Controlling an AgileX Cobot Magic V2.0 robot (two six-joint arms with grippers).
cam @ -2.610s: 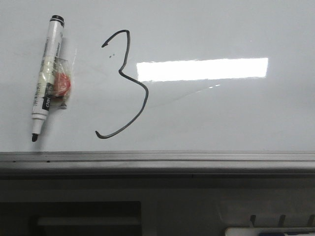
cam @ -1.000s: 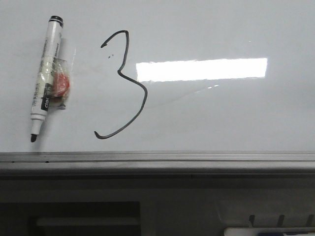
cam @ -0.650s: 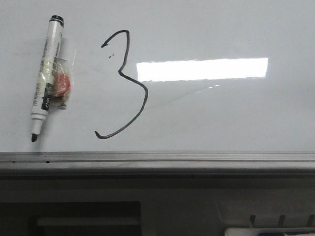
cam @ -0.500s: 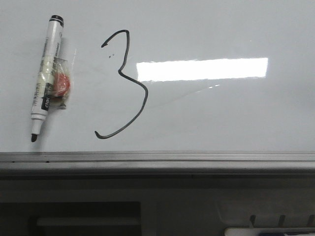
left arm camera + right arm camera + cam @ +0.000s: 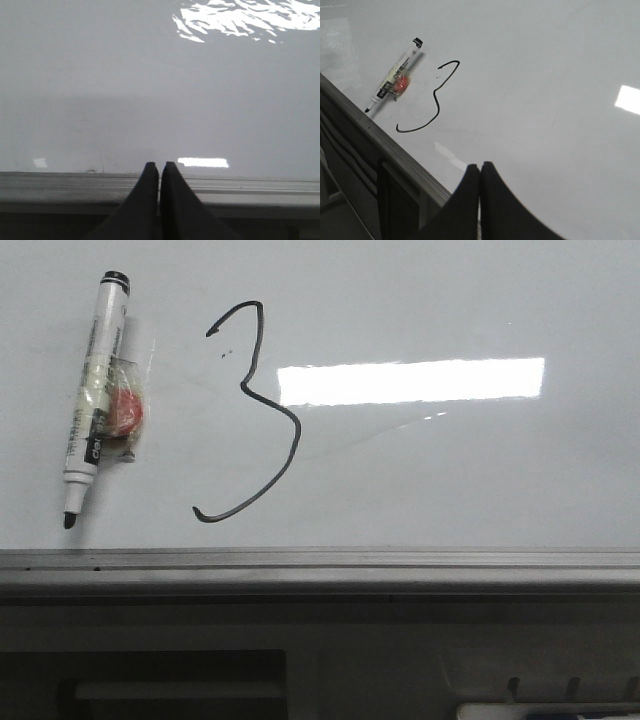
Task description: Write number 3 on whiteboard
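Observation:
A thin dark angular number 3 (image 5: 250, 410) is drawn on the glossy whiteboard (image 5: 450, 470), left of a bright light reflection. It also shows in the right wrist view (image 5: 432, 95). A white marker (image 5: 92, 400) with a black tip lies uncapped on the board left of the 3, a red-and-clear wrapper taped to it; it shows in the right wrist view too (image 5: 394, 81). My left gripper (image 5: 159, 166) is shut and empty over the board's edge rail. My right gripper (image 5: 480, 166) is shut and empty, well clear of the 3. Neither gripper shows in the front view.
The grey metal edge rail (image 5: 320, 562) runs along the board's near side, with a dark frame below. The rail also shows in the left wrist view (image 5: 250, 185) and the right wrist view (image 5: 375, 135). Two tiny dark specks (image 5: 223, 352) sit by the 3's top.

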